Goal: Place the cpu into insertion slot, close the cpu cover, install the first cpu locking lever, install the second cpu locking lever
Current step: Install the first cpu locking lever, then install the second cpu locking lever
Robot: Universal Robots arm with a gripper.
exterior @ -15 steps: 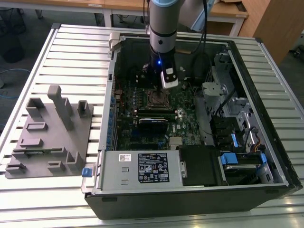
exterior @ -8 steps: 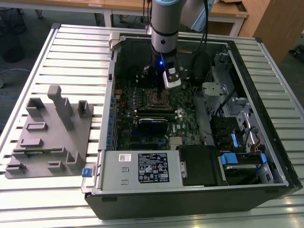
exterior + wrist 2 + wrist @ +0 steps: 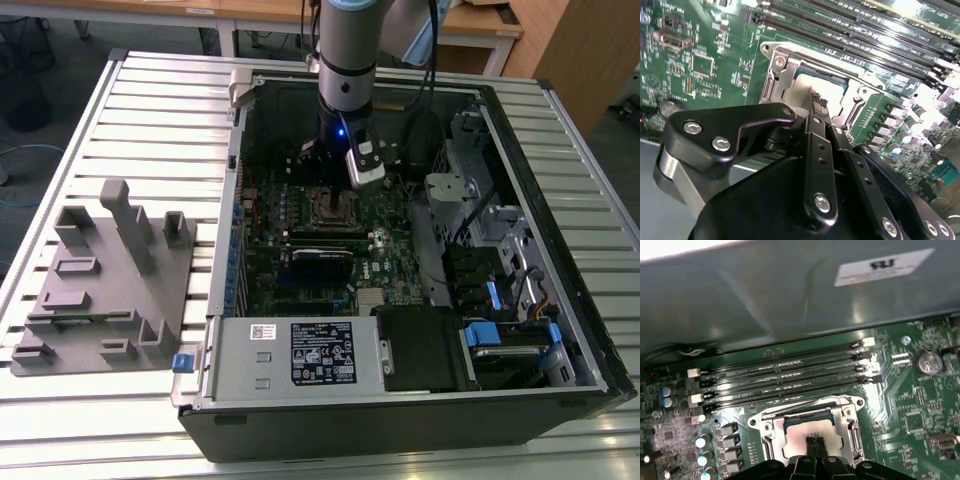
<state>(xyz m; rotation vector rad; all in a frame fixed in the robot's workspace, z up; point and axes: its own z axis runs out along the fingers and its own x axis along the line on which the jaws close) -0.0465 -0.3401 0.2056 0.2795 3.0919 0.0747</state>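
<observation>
The gripper (image 3: 816,102) stands directly over the socket, fingertips pinched together and resting on, or just above, the top of the cpu (image 3: 807,429); whether they grasp anything cannot be told. The cpu lies seated in the insertion slot, framed by the cpu cover (image 3: 852,427), which appears lowered around it. In the exterior view the socket (image 3: 335,208) sits at about 12 o'clock from the power-supply box (image 3: 300,352). Judged: the chip is light, rigid, slick-topped and fragile underneath; it is best held by its edges.
</observation>
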